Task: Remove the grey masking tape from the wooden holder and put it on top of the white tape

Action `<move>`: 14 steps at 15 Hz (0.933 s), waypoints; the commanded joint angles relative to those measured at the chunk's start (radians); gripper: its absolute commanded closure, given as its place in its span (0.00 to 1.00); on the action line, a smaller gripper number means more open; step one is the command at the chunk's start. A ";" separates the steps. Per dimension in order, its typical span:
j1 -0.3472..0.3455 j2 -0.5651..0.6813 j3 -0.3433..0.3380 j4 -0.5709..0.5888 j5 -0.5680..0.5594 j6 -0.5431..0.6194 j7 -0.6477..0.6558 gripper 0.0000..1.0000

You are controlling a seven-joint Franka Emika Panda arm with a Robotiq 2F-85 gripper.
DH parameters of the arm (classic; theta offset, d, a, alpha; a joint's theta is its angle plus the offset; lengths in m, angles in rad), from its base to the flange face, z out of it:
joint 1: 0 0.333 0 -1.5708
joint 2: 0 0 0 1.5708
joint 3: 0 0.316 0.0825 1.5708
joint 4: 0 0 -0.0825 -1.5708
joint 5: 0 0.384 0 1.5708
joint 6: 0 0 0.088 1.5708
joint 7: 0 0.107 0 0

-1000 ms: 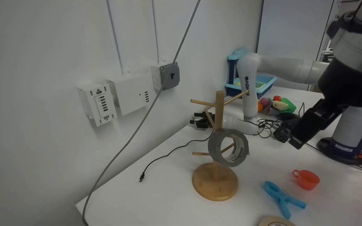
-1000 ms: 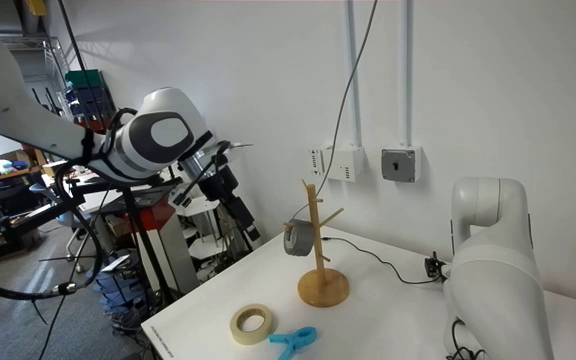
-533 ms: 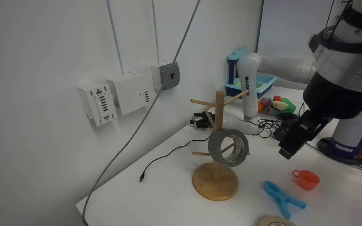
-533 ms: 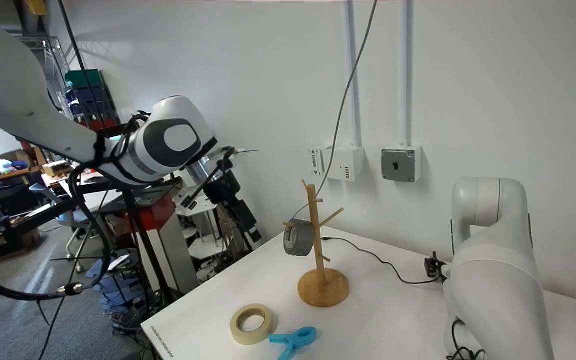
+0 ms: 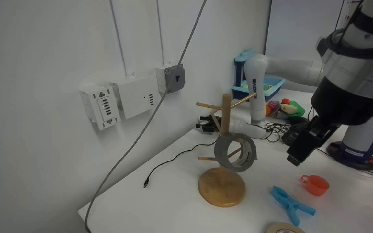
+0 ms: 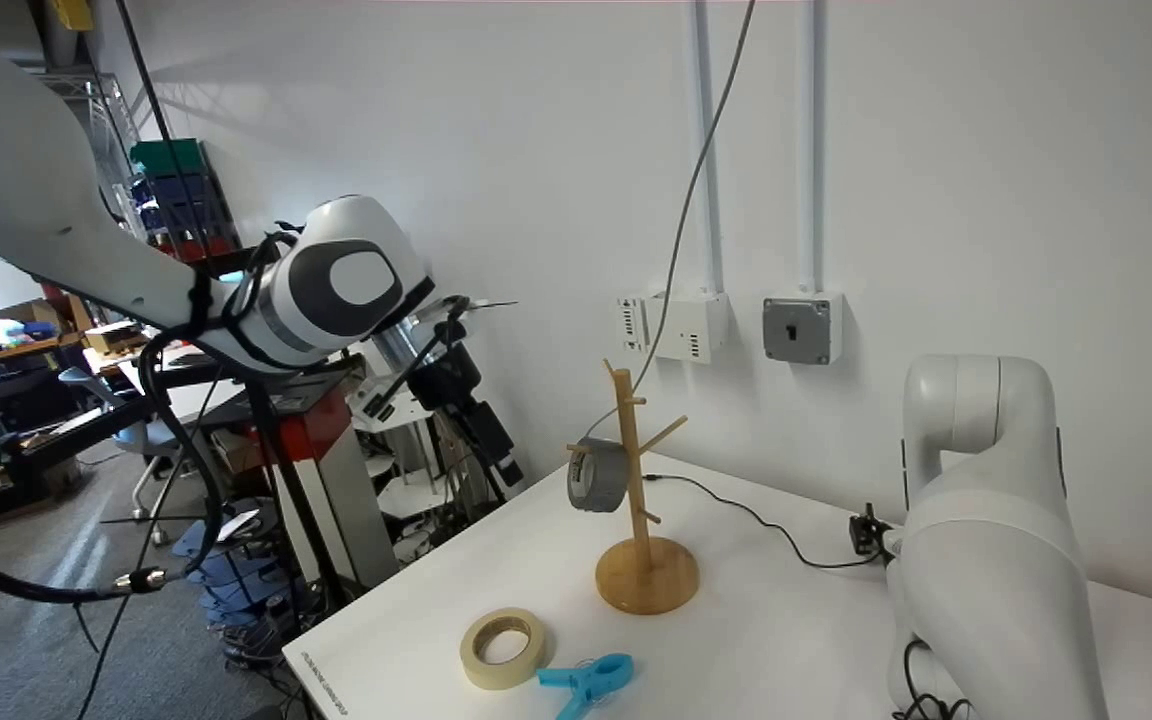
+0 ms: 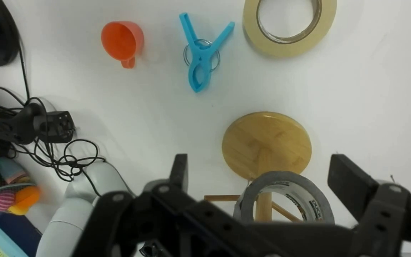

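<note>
The grey duct tape [image 5: 220, 152] hangs on a peg of the wooden holder [image 5: 222, 191]. The tape [image 6: 598, 478] and holder [image 6: 648, 585] also show in the other exterior picture. The white tape, a pale cream roll [image 6: 498, 679], lies flat on the table; it is cut off in an exterior view [image 5: 282, 228]. My gripper [image 5: 296, 158] is in the air, apart from the tape and holder. In the wrist view my gripper [image 7: 258, 162] is open and empty. The grey tape [image 7: 287, 176] and holder base [image 7: 266, 137] appear between its fingers; the tape's lower part is hidden by the gripper.
A blue clamp [image 7: 201, 57] and an orange cup [image 7: 121, 41] lie near the cream roll. A white robot arm [image 6: 996, 540] stands on the table. Black cables [image 7: 71, 160] and toys [image 7: 4, 189] lie beside it. A wall [image 5: 60, 48] runs behind the holder.
My gripper has moved a little toward the holder and slightly lower, mostly in the first half second; it is almost still since. The grey tape, holder and cream roll have not moved.
</note>
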 commanded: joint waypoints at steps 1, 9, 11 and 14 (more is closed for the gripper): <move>0.015 0.038 -0.032 -0.011 -0.093 0.082 0.054 0.00; -0.020 0.123 -0.068 -0.004 -0.388 0.257 0.232 0.00; -0.023 0.142 -0.074 0.006 -0.428 0.276 0.261 0.00; -0.020 0.175 -0.083 0.030 -0.473 0.304 0.299 0.00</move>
